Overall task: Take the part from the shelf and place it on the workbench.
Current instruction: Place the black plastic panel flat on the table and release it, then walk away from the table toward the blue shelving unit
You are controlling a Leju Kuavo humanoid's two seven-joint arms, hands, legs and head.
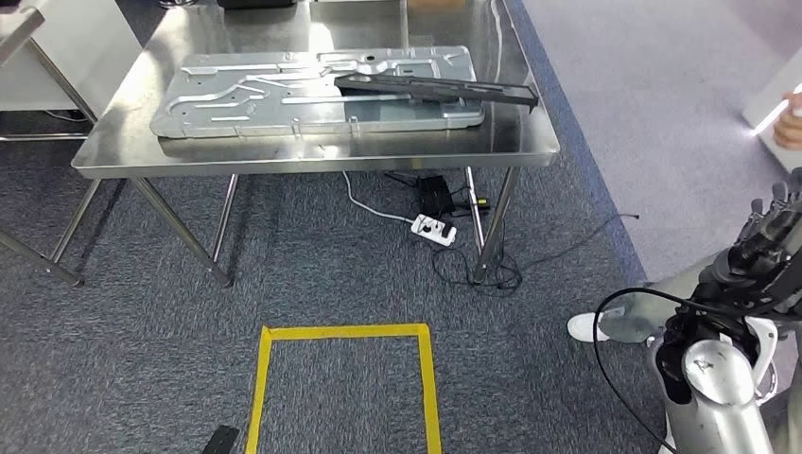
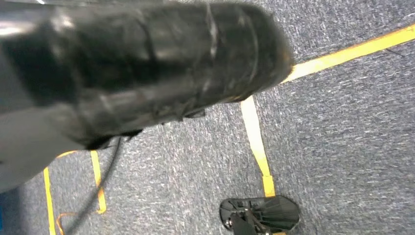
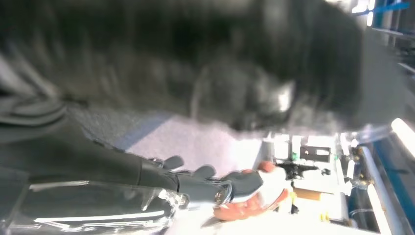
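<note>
Right hand [image 1: 768, 227] at the right edge of the head view, raised on its silver arm, dark fingers [image 3: 195, 172] spread apart and holding nothing; a person's hand [image 1: 787, 123] just above it at the frame edge, not touching as far as can be told. In the right wrist view the same fingers extended toward a reddish blurred object, contact not determinable. Left hand: state cannot be told; left wrist view taken up by a dark blurred mass over carpet.

One steel workbench [image 1: 312, 156] across the upper half of the head view. On it, one large pressed sheet-metal panel [image 1: 284, 95], lying flat. One long dark part [image 1: 435, 90] resting on the panel's right portion, its right end overhanging the panel toward the bench's right edge.

Below the bench: one white power strip [image 1: 433, 230] and one black box [image 1: 435, 194], with loose cables. One yellow tape rectangle [image 1: 345, 332] on the grey carpet, lower centre. One white shoe [image 1: 591, 327] of a person at lower right.
</note>
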